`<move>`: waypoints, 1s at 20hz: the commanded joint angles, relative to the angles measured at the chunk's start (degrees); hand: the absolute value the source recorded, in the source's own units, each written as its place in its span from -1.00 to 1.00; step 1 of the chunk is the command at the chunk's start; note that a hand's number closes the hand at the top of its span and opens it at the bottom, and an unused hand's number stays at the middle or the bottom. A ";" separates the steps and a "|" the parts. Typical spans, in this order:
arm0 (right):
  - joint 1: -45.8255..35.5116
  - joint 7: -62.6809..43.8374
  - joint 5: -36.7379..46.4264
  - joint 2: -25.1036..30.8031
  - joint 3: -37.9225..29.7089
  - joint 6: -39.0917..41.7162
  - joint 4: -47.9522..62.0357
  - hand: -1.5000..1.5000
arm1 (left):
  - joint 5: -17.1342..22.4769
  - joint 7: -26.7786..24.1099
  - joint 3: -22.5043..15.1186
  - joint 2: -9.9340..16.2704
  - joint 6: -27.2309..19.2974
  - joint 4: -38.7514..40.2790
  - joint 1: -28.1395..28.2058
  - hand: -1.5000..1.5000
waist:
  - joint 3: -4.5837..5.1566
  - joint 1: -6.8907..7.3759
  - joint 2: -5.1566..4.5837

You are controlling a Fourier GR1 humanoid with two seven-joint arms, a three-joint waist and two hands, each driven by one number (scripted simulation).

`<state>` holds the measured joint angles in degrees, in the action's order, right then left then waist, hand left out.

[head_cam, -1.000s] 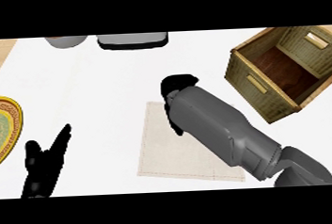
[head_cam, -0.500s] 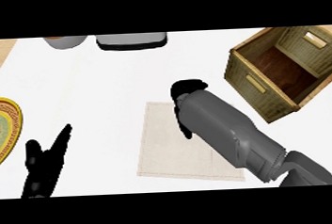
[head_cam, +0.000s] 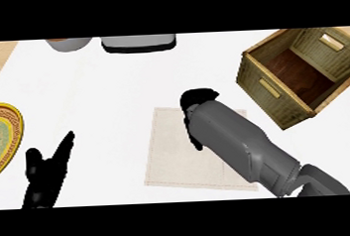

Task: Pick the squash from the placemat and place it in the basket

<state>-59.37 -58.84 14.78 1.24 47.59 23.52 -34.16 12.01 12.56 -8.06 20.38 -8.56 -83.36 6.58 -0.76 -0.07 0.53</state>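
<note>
My right hand (head_cam: 197, 100) hovers over the far edge of the beige placemat (head_cam: 176, 154), its black fingers curled downward. No squash shows on the placemat; it is hidden inside the curled hand. The forearm runs from the lower right across the mat's right part. The wooden basket (head_cam: 267, 88) stands to the upper right, open and tilted in view, with a brown floor inside. It lies a short way right of the hand. My left hand (head_cam: 45, 175) rests open at the lower left, fingers up.
A yellow-rimmed plate (head_cam: 3, 140) with a green centre lies at the left edge. A grey bowl (head_cam: 68, 43) and a grey container with a dark base (head_cam: 139, 42) stand along the far edge. The counter top is white.
My right hand has shifted a little to the right and nearer along the placemat's far edge, fingers staying curled. The left hand has not moved.
</note>
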 commanded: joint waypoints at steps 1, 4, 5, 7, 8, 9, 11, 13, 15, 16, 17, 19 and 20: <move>1.43 -5.52 2.20 -1.18 0.28 -0.74 1.66 -1.00 | 1.06 1.96 0.18 -0.86 1.20 2.68 0.37 0.00 | 0.78 0.45 -0.57; 1.55 -0.97 3.55 0.58 2.10 4.61 -2.03 1.00 | 0.32 1.46 -0.28 -1.18 1.98 3.81 0.45 0.00 | 0.79 -0.02 -0.44; 3.02 -1.31 4.99 -1.18 3.72 2.32 -2.05 1.00 | 0.89 1.05 0.56 -1.04 2.78 5.58 -0.65 0.00 | 0.80 0.02 -0.52; 0.83 1.04 5.96 0.78 3.10 5.05 -0.82 1.00 | -1.29 -0.28 -1.53 -3.28 0.73 3.90 1.52 0.00 | 0.80 0.41 -0.57; 1.07 -0.57 6.62 -0.02 3.19 4.80 -1.45 1.00 | 0.40 1.24 0.57 -1.20 2.74 4.44 -0.15 0.00 | 0.80 0.17 -0.51; 2.50 0.85 7.23 0.11 3.99 5.06 -1.75 1.00 | -0.49 0.39 -0.20 -2.62 1.78 5.02 -0.04 0.00 | 0.80 0.07 -0.52; 1.25 1.19 7.31 -0.70 3.03 5.74 -0.17 1.00 | 0.55 -1.15 1.16 -1.61 4.25 7.83 -0.50 0.00 | 0.83 0.18 -0.66; 4.54 1.88 9.14 0.44 4.30 4.97 -3.06 1.00 | -0.77 -0.86 0.36 -1.64 3.11 3.65 2.31 0.00 | 0.78 0.12 -0.41; 8.94 12.10 10.34 4.36 7.98 1.02 -16.84 1.00 | -0.76 0.04 0.43 -3.19 0.68 3.79 3.55 0.00 | 0.73 -2.57 0.57; 9.55 16.25 10.66 4.67 9.55 1.03 -20.62 1.00 | 0.22 2.88 1.77 -1.22 1.44 2.76 1.43 0.00 | 0.64 -3.73 0.86; 10.43 18.51 11.37 3.38 10.80 -1.46 -24.10 1.00 | -0.31 0.33 1.55 -1.62 1.31 3.59 4.54 0.00 | 0.65 -3.76 1.24; 8.50 24.99 10.88 3.79 10.37 -3.34 -31.57 1.00 | 0.03 1.42 1.86 -2.10 0.40 2.39 4.27 0.00 | 0.35 -4.94 2.13; 10.38 25.98 11.51 5.10 11.78 -4.02 -34.97 1.00 | -0.21 0.71 1.82 -2.34 0.01 1.56 5.25 0.00 | 0.41 -5.10 2.18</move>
<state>-51.33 -40.45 25.12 4.86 56.63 22.67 -57.23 11.15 12.35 -5.73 19.45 -8.19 -83.36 9.58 -0.99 -3.51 2.18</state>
